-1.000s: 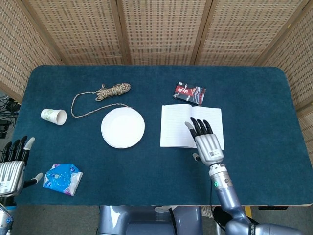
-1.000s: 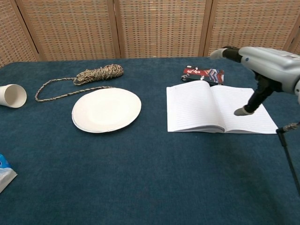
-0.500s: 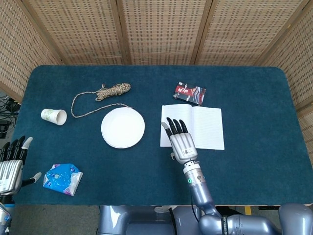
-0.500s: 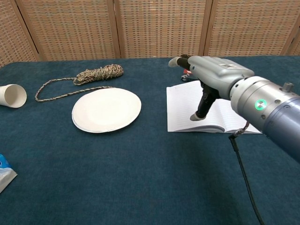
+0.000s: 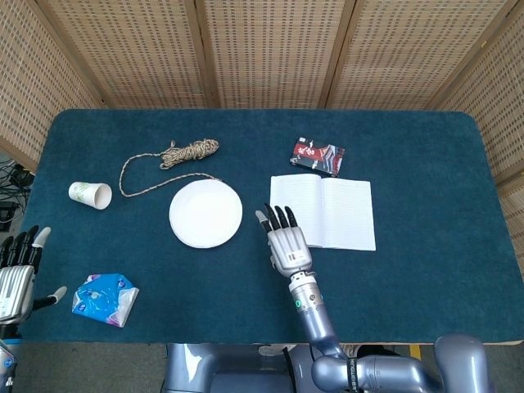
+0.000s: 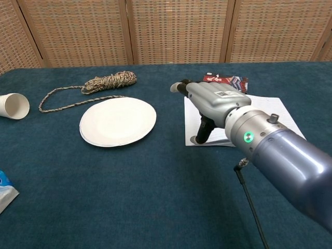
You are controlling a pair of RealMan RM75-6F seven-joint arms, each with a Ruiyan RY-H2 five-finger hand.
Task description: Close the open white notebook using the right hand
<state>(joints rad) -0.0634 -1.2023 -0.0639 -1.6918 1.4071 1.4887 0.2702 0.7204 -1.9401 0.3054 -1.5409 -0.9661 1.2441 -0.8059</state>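
Left hand [image 5: 16,274]: nearest, at the table's front left corner, far from the notebook; fingers straight and apart, holding nothing.
Packet [image 5: 104,298]: crinkly blue-and-white plastic pack, just right of the left hand, well left of the notebook.
Right hand [image 5: 284,241]: hovers at the notebook's front left corner; fingers extended, pointing away from the robot, grasping nothing. Whether the thumb touches the paper cannot be told.
Notebook [image 5: 327,209]: right of table centre, lying open and flat, two lined white pages with a shallow crease between them.
Handling: judged light and floppy; thin pages will bend and slide rather than lift as a board. The nap of the cloth should keep it from skidding much.
Where to hold: judged best at the left page's outer edge, slipping fingertips under it and sweeping it over the crease to the right.
Plate [image 5: 205,213]: round white paper disc with a shallow rim, just left of the notebook.
Cup [image 5: 90,195]: small paper cup on its side, far left of the notebook.
Wrapper [image 5: 318,156]: glossy red-and-black pouch touching the notebook's far edge.
Rope [image 5: 189,151]: coarse braided coil with a loose tail, beyond the plate, left of the notebook.
Table [image 5: 434,164]: dark teal, felt-like cloth.
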